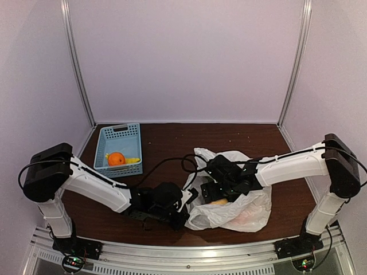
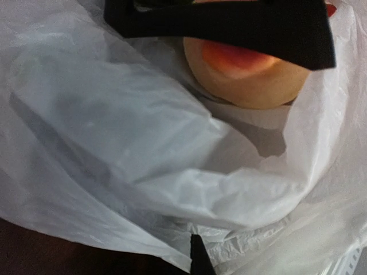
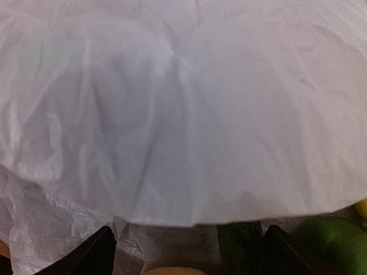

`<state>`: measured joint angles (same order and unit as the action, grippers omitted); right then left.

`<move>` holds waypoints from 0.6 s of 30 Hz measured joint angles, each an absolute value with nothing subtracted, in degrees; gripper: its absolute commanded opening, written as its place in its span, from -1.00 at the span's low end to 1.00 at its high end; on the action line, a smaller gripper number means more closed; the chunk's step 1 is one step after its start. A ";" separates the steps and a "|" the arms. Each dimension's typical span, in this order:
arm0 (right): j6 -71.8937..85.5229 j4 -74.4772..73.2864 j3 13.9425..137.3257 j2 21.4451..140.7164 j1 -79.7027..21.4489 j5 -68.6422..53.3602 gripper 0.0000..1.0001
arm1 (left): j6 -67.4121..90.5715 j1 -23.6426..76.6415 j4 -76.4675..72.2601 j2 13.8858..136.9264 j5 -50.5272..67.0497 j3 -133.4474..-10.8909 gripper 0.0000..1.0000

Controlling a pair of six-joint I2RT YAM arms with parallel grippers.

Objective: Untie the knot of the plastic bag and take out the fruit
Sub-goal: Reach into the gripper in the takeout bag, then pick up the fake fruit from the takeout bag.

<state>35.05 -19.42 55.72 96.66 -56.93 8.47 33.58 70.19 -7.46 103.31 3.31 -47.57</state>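
Dark brown wood-grain table (image 1: 172,137). Lying on it: one blue perforated basket (image 1: 120,130), far left corner; one white crinkled plastic bag (image 1: 252,209), near centre-right, well apart from the basket.

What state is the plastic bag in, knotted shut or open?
Open: the plastic bag gapes, and the left wrist view looks through its mouth onto a peach-coloured fruit inside.

No writing, label or number was legible in any view. The bag (image 1: 246,215) and basket (image 1: 120,137) looked unmarked.
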 measured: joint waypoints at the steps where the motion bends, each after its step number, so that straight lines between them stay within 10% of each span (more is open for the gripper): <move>1: 35.40 -19.42 55.72 96.73 -57.10 8.05 0.82 | 33.61 70.19 -7.42 103.31 3.20 -47.57 -1.00; 18: 40.27 -19.11 54.46 95.50 -59.79 9.23 0.12 | 33.67 70.24 -7.16 103.31 2.31 -47.59 -1.00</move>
